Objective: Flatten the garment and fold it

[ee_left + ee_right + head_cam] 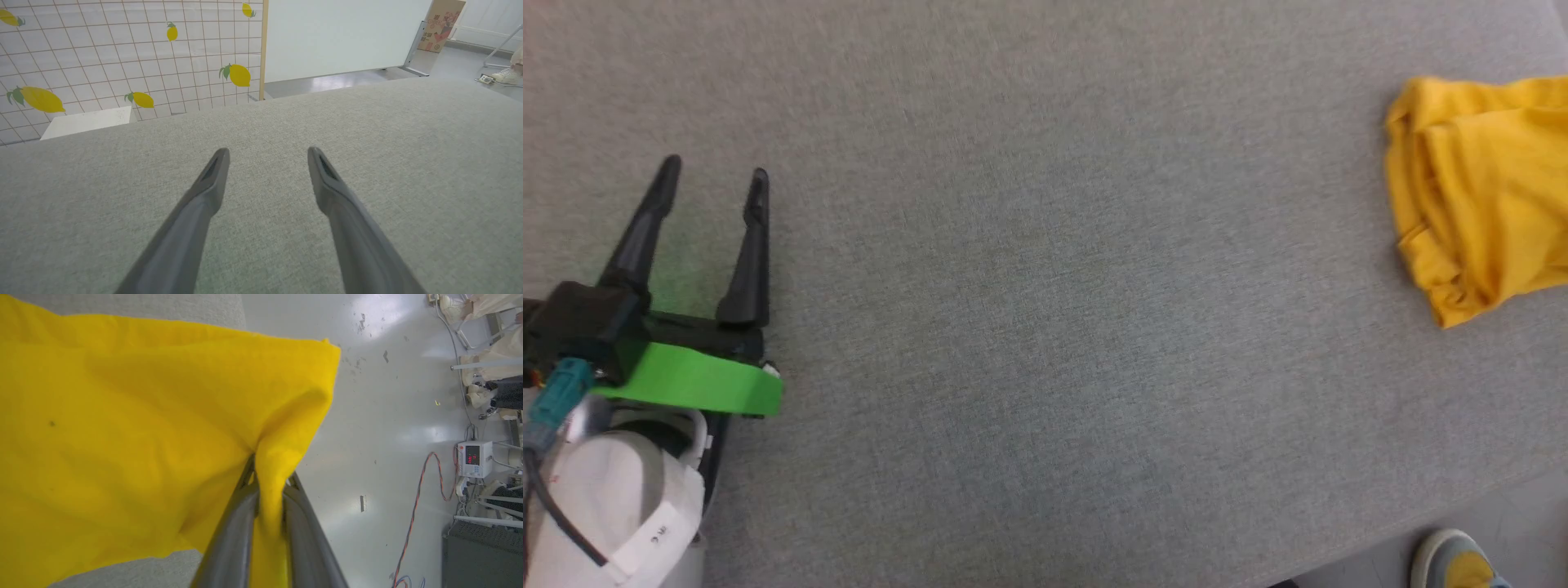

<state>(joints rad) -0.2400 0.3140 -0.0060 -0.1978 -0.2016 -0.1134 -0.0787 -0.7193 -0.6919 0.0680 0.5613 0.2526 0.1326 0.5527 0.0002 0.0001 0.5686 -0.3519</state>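
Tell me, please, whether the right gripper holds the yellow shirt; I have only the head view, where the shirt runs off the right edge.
Observer: Yes; the right wrist view shows the right gripper shut on a fold of the garment.
Operator: Thank you. Where is that fold?
Observer: It shows against the pale floor, past the edge of the grey table.
Operator: What lies beyond the left gripper?
Observer: A lemon-print partition stands past the table's far edge.

No legible text, red digits on white meter (473,459) unreadable, cardboard box (443,24) print too small, forearm label (658,535) blurred
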